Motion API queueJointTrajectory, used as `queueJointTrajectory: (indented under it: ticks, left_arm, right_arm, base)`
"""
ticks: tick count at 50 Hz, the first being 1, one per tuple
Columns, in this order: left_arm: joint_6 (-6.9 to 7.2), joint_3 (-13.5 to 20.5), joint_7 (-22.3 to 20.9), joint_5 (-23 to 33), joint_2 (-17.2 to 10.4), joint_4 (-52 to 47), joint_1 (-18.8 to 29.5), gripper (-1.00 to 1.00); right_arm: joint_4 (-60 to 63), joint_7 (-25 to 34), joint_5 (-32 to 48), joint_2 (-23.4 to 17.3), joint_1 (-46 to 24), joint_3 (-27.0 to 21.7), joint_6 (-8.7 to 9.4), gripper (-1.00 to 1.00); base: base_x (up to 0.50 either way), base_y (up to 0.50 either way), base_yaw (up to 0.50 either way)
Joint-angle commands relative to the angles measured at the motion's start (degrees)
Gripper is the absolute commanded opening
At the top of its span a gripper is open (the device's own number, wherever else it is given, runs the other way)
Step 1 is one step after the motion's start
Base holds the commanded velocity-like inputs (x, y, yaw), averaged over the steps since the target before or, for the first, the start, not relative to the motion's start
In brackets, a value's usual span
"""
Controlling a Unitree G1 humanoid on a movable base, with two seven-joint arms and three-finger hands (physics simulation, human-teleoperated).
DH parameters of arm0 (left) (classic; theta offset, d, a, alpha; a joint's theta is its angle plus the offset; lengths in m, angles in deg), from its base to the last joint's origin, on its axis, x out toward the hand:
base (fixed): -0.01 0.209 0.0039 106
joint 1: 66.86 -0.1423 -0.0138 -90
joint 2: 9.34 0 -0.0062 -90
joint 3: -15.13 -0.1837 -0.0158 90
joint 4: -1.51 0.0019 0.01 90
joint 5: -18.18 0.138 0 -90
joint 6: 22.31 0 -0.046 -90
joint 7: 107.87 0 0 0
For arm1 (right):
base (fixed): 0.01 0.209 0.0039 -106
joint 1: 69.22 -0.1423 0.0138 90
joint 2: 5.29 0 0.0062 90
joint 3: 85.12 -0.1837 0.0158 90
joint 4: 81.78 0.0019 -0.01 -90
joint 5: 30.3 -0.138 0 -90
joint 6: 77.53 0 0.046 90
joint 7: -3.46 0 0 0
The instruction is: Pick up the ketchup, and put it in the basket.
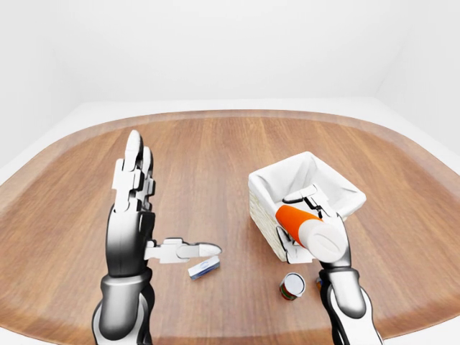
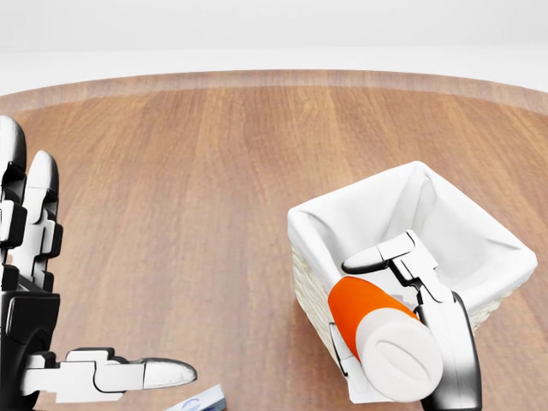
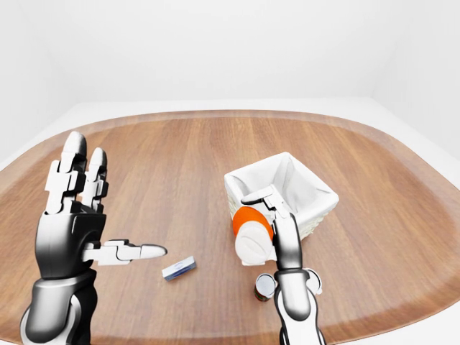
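Orange and white, the ketchup point(image 1: 309, 228) lies gripped in the right hand point(image 1: 320, 230), white end toward the camera, at the near corner of the basket point(image 1: 267, 198) in the left-eye view. A small can point(image 1: 292, 285) and a flat packet point(image 1: 203, 269) lie on the wooden table point(image 1: 208, 158).

In the head view, the left hand point(image 2: 38, 342) stands splayed, empty, at the left edge.

The right-eye view shows the same layout.

both robot hands, left hand point(image 1: 136, 215) and right hand point(image 1: 323, 237), are showing white jointed fingers, glossy dark palms, black forearms.
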Motion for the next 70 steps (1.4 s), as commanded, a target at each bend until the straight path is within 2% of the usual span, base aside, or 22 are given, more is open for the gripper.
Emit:
queueJointTrajectory:
  ticks: [1,13,14,15,20,29,33,34,35,50,60,70]
  left_arm:
    - [0.00,6.69,-2.41,-1.82,0.85,1.96,-1.08,1.00]
    - [0.00,8.16,-2.64,-2.21,1.14,5.33,-1.54,1.00]
    - [0.00,8.11,-2.65,-2.20,1.17,5.34,-1.68,1.00]
    - [0.00,8.14,-2.68,-2.23,1.18,5.54,-1.74,1.00]
    - [0.00,8.31,-2.63,-2.36,1.22,6.26,-1.66,1.00]
    - [0.00,7.91,-2.52,-1.98,1.17,7.05,-1.91,1.00]
    - [0.00,7.80,-2.45,-2.04,1.17,7.67,-1.93,1.00]
    - [0.00,7.97,-2.48,-2.22,1.14,7.71,-1.80,1.00]
    - [0.00,7.99,-2.46,-2.24,1.13,7.82,-1.73,1.00]
    - [0.00,7.70,-2.32,-2.15,1.05,8.51,-1.80,1.00]
    - [0.00,7.01,-2.12,-1.68,1.05,8.97,-1.73,1.00]
    - [0.00,6.96,-2.14,-1.76,0.92,8.48,-1.96,1.00]
  right_arm:
    - [0.47,-1.36,0.59,-0.01,0.03,0.10,-0.40,-1.00]
    - [0.47,-1.51,1.05,0.02,-0.07,0.52,-0.24,-1.00]
    - [0.39,-1.52,1.05,-0.02,-0.12,0.51,-0.28,-1.00]
    - [-1.34,-1.56,0.60,-0.19,-0.64,-0.07,-1.55,-1.00]
    - [-0.91,-1.47,1.06,0.03,-0.48,0.11,-1.14,-1.00]
    - [1.03,-1.32,1.16,0.06,-0.50,-0.35,0.45,-1.00]
    - [3.80,-0.70,2.44,0.06,-1.60,-0.45,3.61,-1.00]
    - [4.55,-0.31,2.69,0.07,-2.97,-0.99,5.38,-1.00]
    - [4.88,-0.02,2.95,0.11,-3.70,-1.26,5.54,-1.00]
    - [3.18,3.08,3.75,0.28,-13.10,-4.83,5.54,-1.00]
    - [-6.35,4.22,3.30,-2.23,-25.53,-9.26,5.54,-1.00]
    - [-11.33,4.22,2.70,-4.20,-30.79,-11.12,5.54,-1.00]
  base:
    - [0.00,0.00,0.00]
    - [0.00,0.00,0.00]
    - [0.00,0.00,0.00]
    - [0.00,0.00,0.00]
    - [0.00,0.00,0.00]
    - [0.00,0.00,0.00]
    - [0.00,0.00,0.00]
    - [0.00,0.00,0.00]
    - [0.00,0.00,0.00]
    - [0.00,0.00,0.00]
    - [0.00,0.00,0.00]
    - [0.00,0.00,0.00]
